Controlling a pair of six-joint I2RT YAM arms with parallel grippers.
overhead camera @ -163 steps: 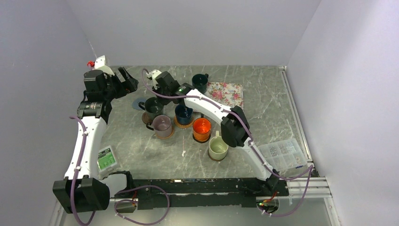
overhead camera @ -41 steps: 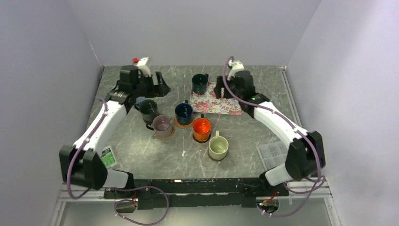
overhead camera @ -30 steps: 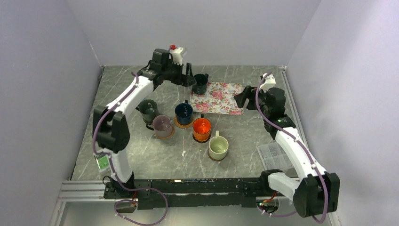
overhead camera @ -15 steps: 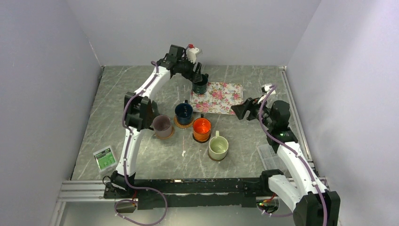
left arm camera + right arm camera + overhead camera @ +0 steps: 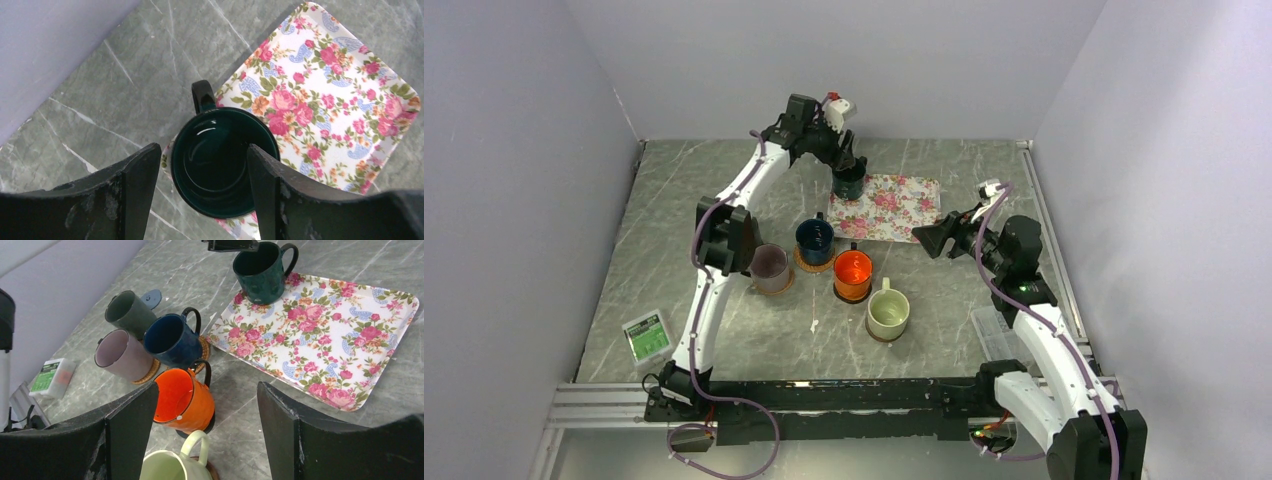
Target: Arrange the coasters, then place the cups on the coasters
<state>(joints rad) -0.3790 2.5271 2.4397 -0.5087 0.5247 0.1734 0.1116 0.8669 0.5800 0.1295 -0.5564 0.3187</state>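
The left arm is stretched far over the grey marble table (image 5: 674, 250). The left gripper (image 5: 203, 151) hangs directly above the dark green glazed mug with a loop handle (image 5: 261, 274). This mug stands upright on the far left corner of the rectangular tray with a pink flower pattern (image 5: 325, 340). The gripper's two black fingers (image 5: 137, 185) are spread. One is just outside the mug's wall and the other lies over the opposite part of the rim. From the wrist camera I cannot say surely whether a finger touches the rim, but there is a gap on one side.

The right gripper (image 5: 206, 390) hovers in the air near the tray's near right corner. Its fingers are spread wide with nothing between them, and it is apart from every mug.

The other mugs stand in a group on the table, in front of the tray and to its front left. The navy blue mug (image 5: 172, 340) sits on a tan woven round coaster (image 5: 204, 351). The mauve mug (image 5: 122, 360) sits on a second tan woven coaster (image 5: 148, 375). The orange mug (image 5: 182, 400) sits on a black round coaster (image 5: 200, 431). The cream mug (image 5: 170, 470) sits on a dark brown round coaster (image 5: 212, 474). The dark grey mug (image 5: 129, 314) stands behind the mauve one, and the grey-blue flat round coaster (image 5: 151, 297) lies bare just beside it.

A small green-labelled box (image 5: 646, 335) lies near the left arm's base. A clear plastic compartment box (image 5: 999, 328) lies by the right arm.
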